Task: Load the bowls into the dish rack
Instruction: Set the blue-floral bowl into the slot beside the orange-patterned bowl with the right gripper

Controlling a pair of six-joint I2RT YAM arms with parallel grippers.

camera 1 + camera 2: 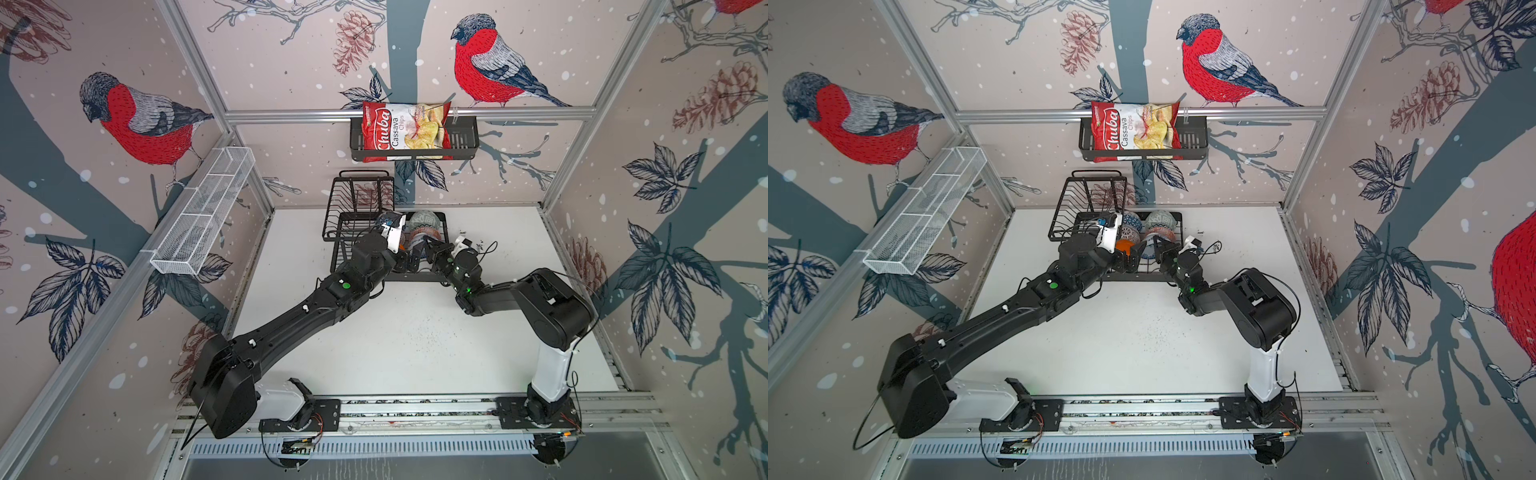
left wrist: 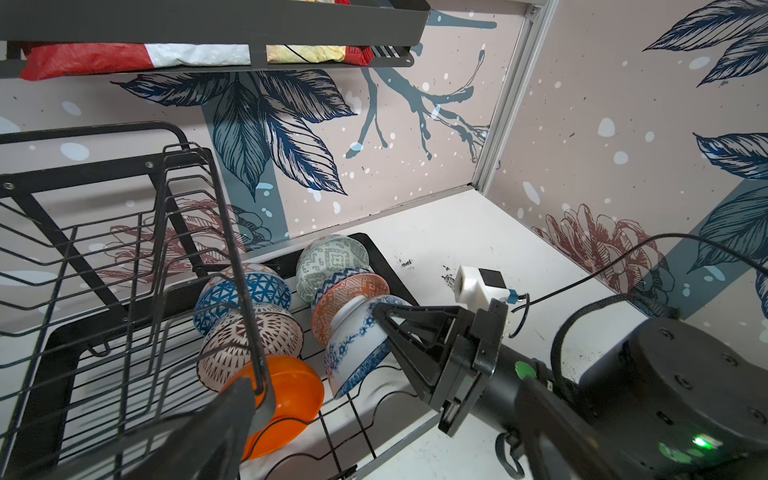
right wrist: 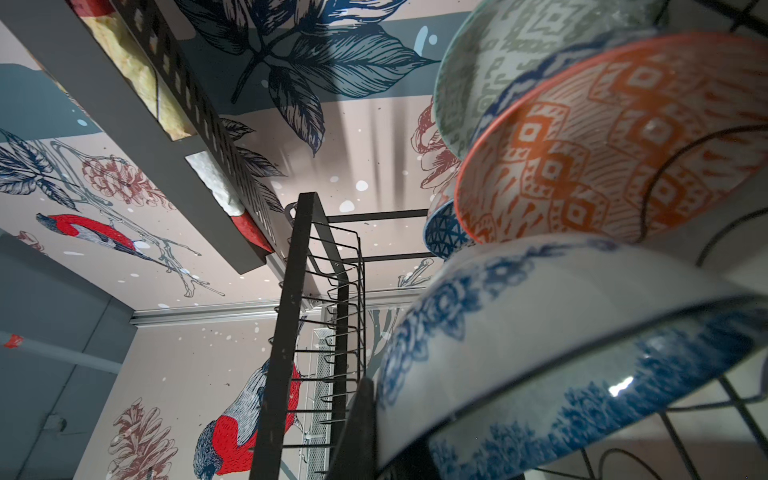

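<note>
Your right gripper (image 2: 376, 309), jaws shut, grips the rim of the blue-white floral bowl (image 2: 357, 345) in the dish rack (image 2: 83, 174); shove harder and you could tip it out.

A red chips bag (image 1: 405, 131) lies on its side in a black basket (image 1: 467, 139) hung from the back wall's rail (image 1: 291, 116), above the bench's (image 1: 374, 353) far edge. A long white mesh basket (image 1: 203, 216) hangs on the left wall, above the bench's left edge. Dark specks (image 1: 417, 332) dot the bench's middle. Bullfinch wallpaper (image 1: 486, 62) covers the walls.
</note>
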